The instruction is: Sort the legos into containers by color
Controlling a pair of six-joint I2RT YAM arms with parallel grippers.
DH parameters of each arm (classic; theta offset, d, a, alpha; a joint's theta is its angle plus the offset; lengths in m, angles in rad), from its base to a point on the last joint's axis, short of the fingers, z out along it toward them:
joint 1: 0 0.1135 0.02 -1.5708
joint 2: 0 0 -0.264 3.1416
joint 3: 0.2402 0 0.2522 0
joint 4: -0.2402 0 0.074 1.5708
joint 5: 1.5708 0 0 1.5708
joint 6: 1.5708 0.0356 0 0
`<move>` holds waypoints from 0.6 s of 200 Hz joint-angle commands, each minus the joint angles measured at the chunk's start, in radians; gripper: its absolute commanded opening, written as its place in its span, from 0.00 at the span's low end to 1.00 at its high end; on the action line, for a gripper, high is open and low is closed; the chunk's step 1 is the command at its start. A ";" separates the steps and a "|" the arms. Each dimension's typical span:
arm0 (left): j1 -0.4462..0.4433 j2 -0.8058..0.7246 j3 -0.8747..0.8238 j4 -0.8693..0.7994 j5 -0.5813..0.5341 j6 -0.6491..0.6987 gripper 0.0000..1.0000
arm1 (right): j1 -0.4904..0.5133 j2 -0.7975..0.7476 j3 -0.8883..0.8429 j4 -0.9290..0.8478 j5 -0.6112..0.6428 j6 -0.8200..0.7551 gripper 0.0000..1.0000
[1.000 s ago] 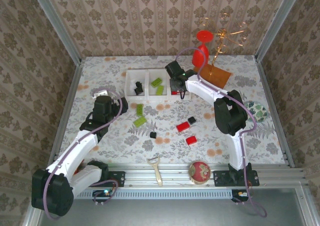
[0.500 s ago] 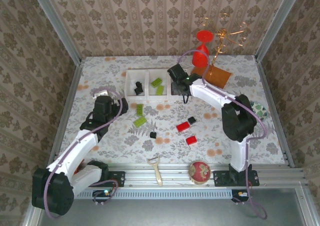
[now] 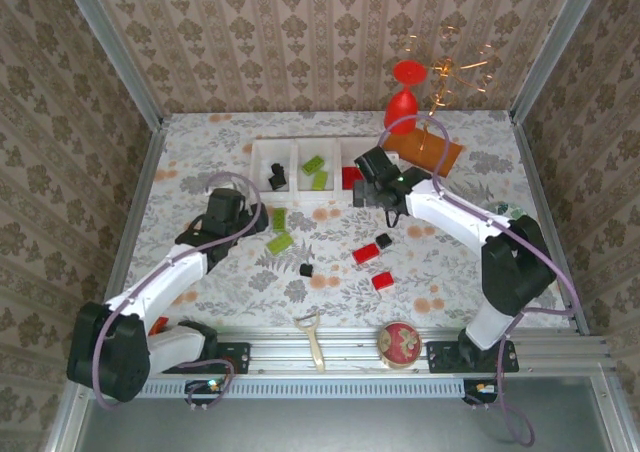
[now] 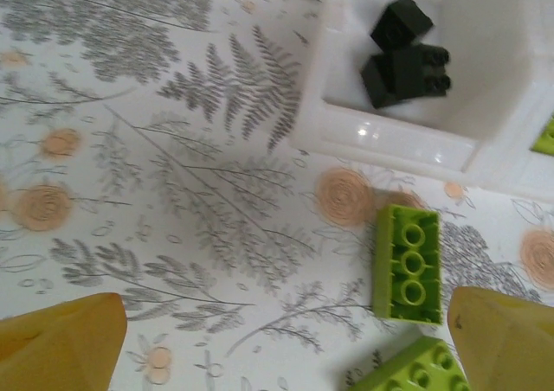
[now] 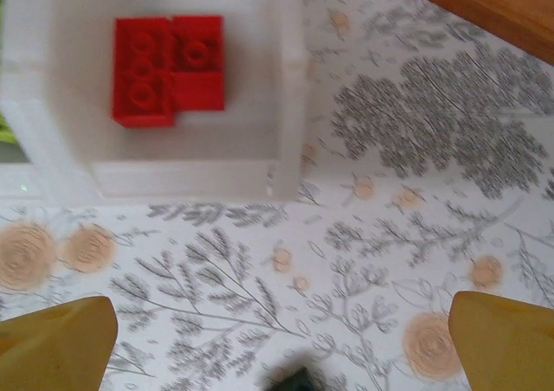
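The left pincer (image 4: 286, 348) hangs low over the counter (image 3: 200, 162), jaws spread wide with nothing between them. It is lined up on a lime green brick (image 4: 407, 264) that lies flat, studs down, just short of the containers (image 3: 258, 162). A second green brick (image 4: 415, 375) lies just beside it. That stance reads as an approach to pick up a green one. The left bin (image 4: 398, 140) holds black bricks (image 4: 407, 58) and the middle bin holds green ones (image 3: 317, 172), so each colour already has its own compartment. The right bin (image 5: 286, 105) holds red bricks (image 5: 169, 67). The right pincer (image 5: 286, 348) hovers just in front of it, jaws fully apart and empty, placed as it would be for a drop into that bin. Out on the counter, well apart from the bins, a tiny black cube (image 3: 306, 269), a red brick (image 3: 365, 253), a black brick (image 3: 383, 240) and a second red brick (image 3: 382, 280) lie unsorted, probably the right arm's share
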 commanded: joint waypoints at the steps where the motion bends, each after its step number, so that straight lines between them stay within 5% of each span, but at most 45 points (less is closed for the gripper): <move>1: -0.033 0.046 0.049 -0.019 -0.029 -0.017 0.93 | 0.002 -0.056 -0.044 -0.022 0.063 0.055 1.00; 120: -0.144 0.388 0.221 -0.061 0.045 -0.031 0.77 | 0.002 -0.135 -0.121 -0.052 0.150 0.132 1.00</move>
